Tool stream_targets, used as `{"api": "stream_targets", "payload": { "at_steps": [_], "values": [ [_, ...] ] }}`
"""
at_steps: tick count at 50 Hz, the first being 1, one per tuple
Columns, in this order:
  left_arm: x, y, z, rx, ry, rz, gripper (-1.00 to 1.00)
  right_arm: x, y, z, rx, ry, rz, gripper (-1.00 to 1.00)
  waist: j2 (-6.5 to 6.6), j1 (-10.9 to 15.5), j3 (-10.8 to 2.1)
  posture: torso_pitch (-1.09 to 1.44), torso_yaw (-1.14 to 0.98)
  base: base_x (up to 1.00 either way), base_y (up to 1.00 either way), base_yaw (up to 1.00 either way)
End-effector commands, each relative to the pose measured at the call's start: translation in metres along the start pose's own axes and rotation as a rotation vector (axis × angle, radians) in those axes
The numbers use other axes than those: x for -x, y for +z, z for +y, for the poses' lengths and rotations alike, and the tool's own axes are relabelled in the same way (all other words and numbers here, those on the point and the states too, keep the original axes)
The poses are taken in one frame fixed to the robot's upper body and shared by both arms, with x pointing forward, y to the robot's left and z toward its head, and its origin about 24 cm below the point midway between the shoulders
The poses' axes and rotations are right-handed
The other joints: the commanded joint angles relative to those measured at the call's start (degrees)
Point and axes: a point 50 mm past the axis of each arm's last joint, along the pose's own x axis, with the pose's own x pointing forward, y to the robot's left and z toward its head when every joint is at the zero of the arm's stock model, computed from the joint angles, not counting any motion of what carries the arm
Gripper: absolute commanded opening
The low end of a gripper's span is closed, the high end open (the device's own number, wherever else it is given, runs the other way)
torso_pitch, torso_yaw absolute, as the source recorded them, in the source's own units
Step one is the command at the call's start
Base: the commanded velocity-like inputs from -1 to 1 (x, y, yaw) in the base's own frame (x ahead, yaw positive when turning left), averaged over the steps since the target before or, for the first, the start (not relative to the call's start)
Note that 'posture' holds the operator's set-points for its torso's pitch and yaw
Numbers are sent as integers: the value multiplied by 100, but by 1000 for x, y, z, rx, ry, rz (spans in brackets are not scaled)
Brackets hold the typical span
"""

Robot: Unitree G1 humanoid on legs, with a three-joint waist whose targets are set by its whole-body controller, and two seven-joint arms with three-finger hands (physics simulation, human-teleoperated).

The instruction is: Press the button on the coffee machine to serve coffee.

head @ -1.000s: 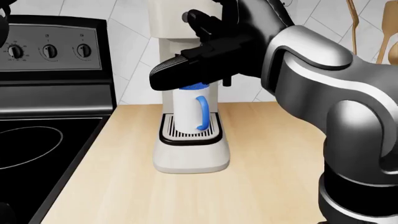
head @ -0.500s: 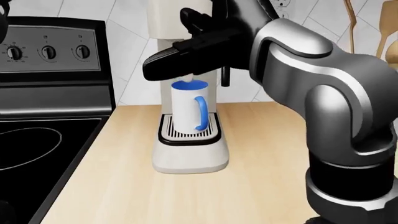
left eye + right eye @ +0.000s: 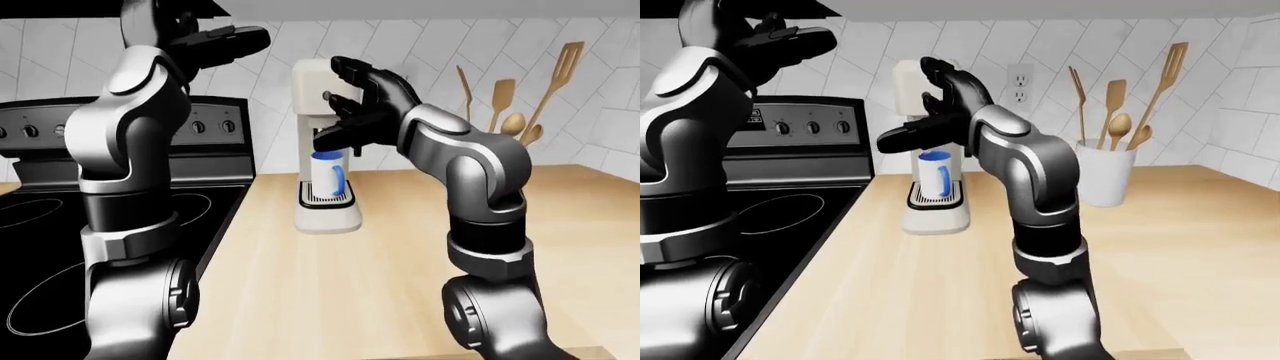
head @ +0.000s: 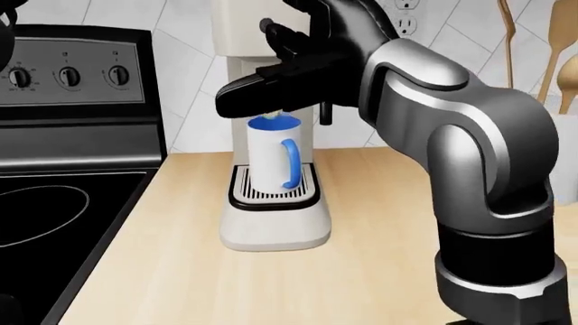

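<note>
A cream coffee machine stands on the wooden counter against the tiled wall. A white mug with a blue handle sits on its drip grate, under the spout. My right hand is open, its fingers spread in front of the machine's upper body, above the mug. The small round button on the machine's top part shows in the left-eye view, just left of my fingers. My left hand is raised high, open and empty, left of the machine.
A black stove with control knobs borders the counter on the left. A white holder with wooden utensils stands at the wall right of the machine. A wall socket is beside the machine.
My right hand has risen along the machine's upper part, uncovering the mug's rim. My right forearm has shifted left and up in the head view.
</note>
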Motion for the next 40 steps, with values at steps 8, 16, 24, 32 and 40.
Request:
{"api": "stream_targets", "payload": {
  "at_steps": [8,16,24,32,40],
  "values": [
    [2,19,-4,13,-15,-76,100,-4,21,1,22,4,-87,100,30,-6,-12,-68,0,0,0,0],
    [1,20,-2,13,-11,-79,100,-12,21,-4,20,-2,-83,100,38,-12,-13,-68,0,0,0,0],
    [1,22,-4,15,-15,-80,100,-19,20,-6,14,-1,-79,100,40,-10,-13,-68,0,0,0,0],
    [1,20,-4,16,-16,-79,100,-26,21,-6,12,8,-80,100,53,-15,-12,-68,0,0,0,0],
    [1,19,-3,15,-16,-76,100,-32,21,-7,15,5,-81,100,60,-20,-16,-68,0,0,0,0]
  ]
}}
